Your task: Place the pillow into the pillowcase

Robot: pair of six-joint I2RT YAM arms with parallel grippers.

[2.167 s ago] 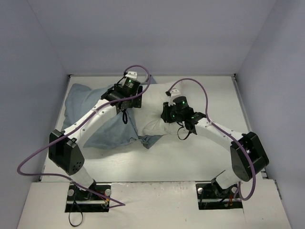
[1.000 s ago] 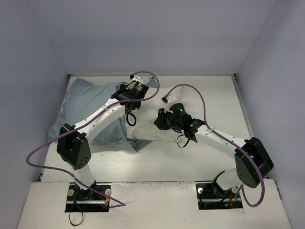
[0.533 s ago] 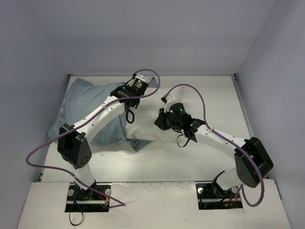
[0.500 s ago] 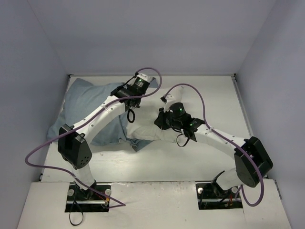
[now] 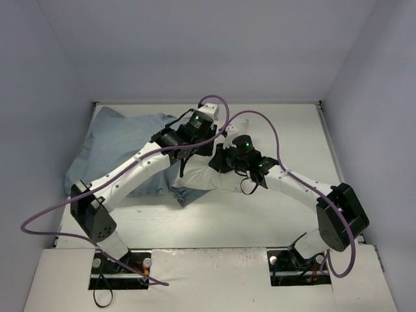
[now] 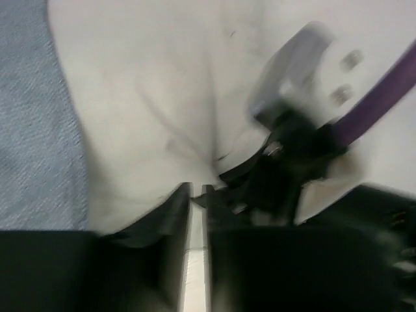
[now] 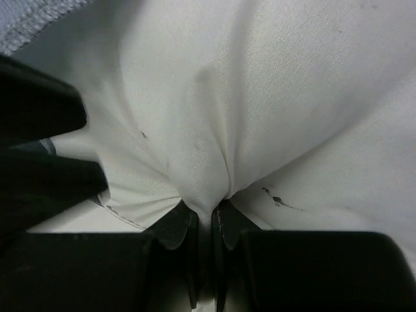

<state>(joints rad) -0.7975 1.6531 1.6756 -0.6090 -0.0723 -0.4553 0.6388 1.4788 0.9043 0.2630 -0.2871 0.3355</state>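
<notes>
The pale blue-grey pillowcase (image 5: 114, 153) lies bunched at the left of the table. The white pillow (image 5: 208, 179) sticks out of its right side. My right gripper (image 5: 222, 160) is shut on a pinched fold of the pillow (image 7: 260, 97), with the fabric bunched between the jaws of the right gripper (image 7: 205, 211). My left gripper (image 5: 205, 144) sits right beside it on the pillow (image 6: 149, 97). The jaws of the left gripper (image 6: 195, 190) stand almost together, with a thin white strip of fabric between them. The pillowcase (image 6: 32, 130) lies to their left. That view is blurred.
Purple cables (image 5: 273, 127) loop above both wrists. Pale walls (image 5: 52, 97) box in the white table (image 5: 273, 214) on three sides. Both arm bases (image 5: 120, 263) stand at the near edge.
My left gripper has moved right from the pillowcase's far edge onto the pillow beside the right gripper, and it has closed. The right gripper has closed on the pillow and hardly moved.
</notes>
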